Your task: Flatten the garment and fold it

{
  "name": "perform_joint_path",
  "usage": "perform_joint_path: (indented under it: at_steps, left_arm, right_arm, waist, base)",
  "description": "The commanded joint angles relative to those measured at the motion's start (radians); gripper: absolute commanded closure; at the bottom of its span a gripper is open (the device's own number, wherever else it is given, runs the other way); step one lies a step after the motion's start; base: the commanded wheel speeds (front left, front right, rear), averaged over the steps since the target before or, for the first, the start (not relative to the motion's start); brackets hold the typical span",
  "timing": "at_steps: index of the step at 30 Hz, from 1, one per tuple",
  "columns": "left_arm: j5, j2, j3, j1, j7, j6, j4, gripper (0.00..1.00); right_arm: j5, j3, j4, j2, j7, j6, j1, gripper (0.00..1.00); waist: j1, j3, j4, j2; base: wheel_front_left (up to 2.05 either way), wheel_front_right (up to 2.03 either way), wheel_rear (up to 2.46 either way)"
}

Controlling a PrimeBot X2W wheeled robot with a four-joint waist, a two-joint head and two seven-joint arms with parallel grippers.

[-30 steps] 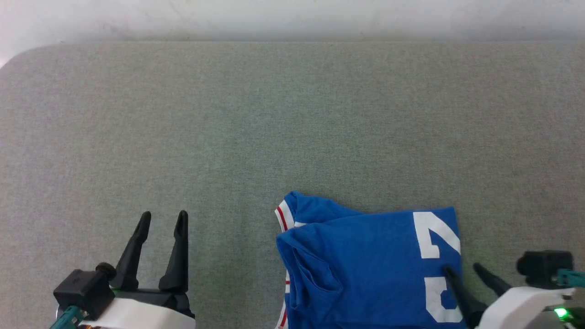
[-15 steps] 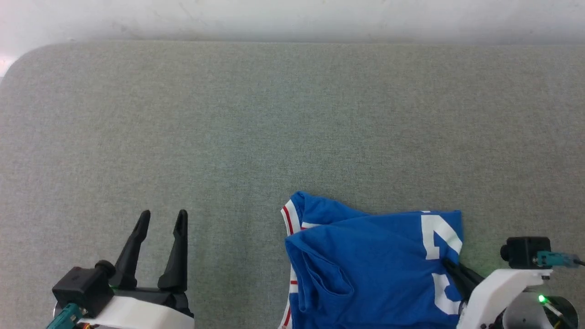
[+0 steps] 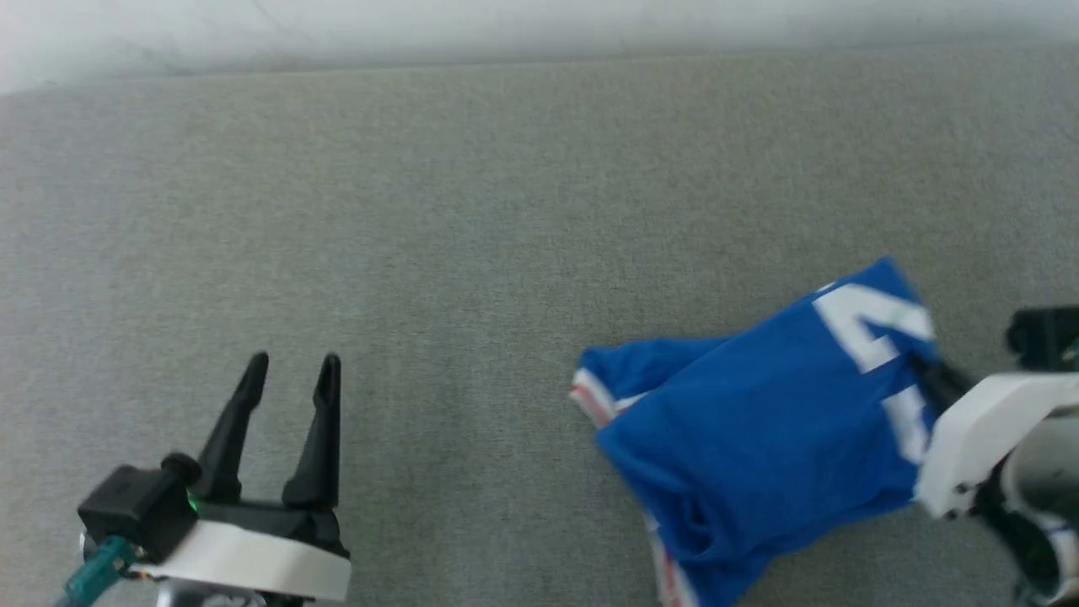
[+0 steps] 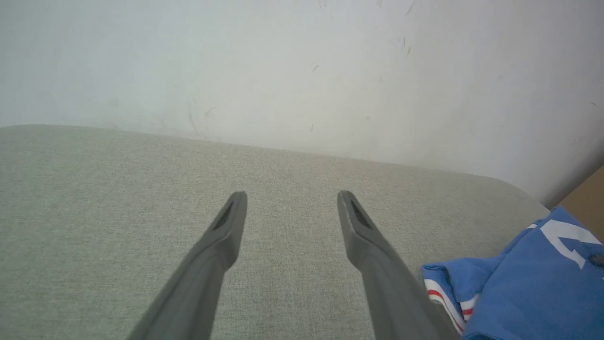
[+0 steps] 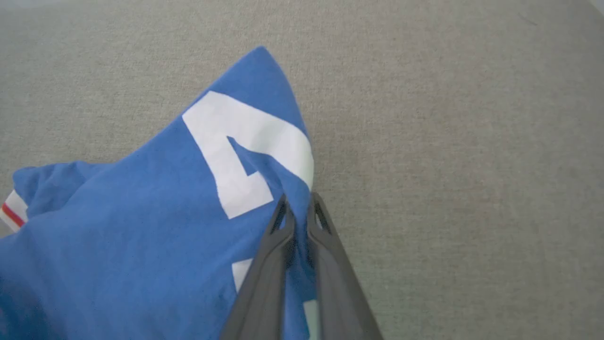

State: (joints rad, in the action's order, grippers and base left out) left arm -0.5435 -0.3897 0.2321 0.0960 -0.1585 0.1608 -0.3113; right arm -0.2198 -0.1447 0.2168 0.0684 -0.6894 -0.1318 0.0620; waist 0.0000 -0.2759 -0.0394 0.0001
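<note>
Hoisted since a second ago, the garment's (image 3: pixel 759 405) right-hand edge now stands up off the surface (image 3: pixel 421 211) and leans toward the upper right of the head view. Some of the shift across that view is the camera itself turning.

At the lower left, the left pincer (image 3: pixel 293 362) hangs much as it did, fingers spread wide with nothing between them, over bare surface. It sits well apart from the cloth.

Right of centre, the garment's red-and-white trimmed end trails on the surface. The blue body slants up from there to the white "2" at its peak.

At the right edge, the right pincer (image 5: pixel 298 200) stood open over the print a second ago. Its fingers are now drawn almost together on a thin fold of blue cloth just beside the "2".

I judge the grasp taken and the opening-out only begun, since the garment is bunched and doubled on itself. A second hold by the idle pincer looks needed, and so thin a pinch could slip.
</note>
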Motion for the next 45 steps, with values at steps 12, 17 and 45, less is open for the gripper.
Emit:
perform_joint_path:
  at_steps: [12, 17, 45]
  left_arm:
    - [0.039, -0.065, -0.022, -0.183, 0.053, -0.015, -0.061, 0.00]
    - [0.053, -0.078, -0.028, -0.234, 0.058, -0.017, -0.083, 0.00]
    - [0.152, -0.056, -0.019, -0.338, -0.083, -0.024, -0.095, 0.00]
  right_arm:
    - [0.093, -0.170, 0.013, 0.280, -0.100, 0.001, 0.222, 1.00]
    - [0.118, -0.243, -0.061, 0.393, -0.067, 0.001, 0.270, 1.00]
    - [0.249, -0.355, -0.286, 0.488, 0.096, 0.001, 0.327, 0.00]
  waist:
    - [0.0000, -0.206, 0.084, -0.0001]
    - [0.0000, -0.280, 0.089, -0.0001]
    - [0.0000, -0.376, 0.069, -0.0001]
  base:
    - [0.00, 0.00, 0.00]
    - [0.00, 0.00, 0.00]
    - [0.00, 0.00, 0.00]
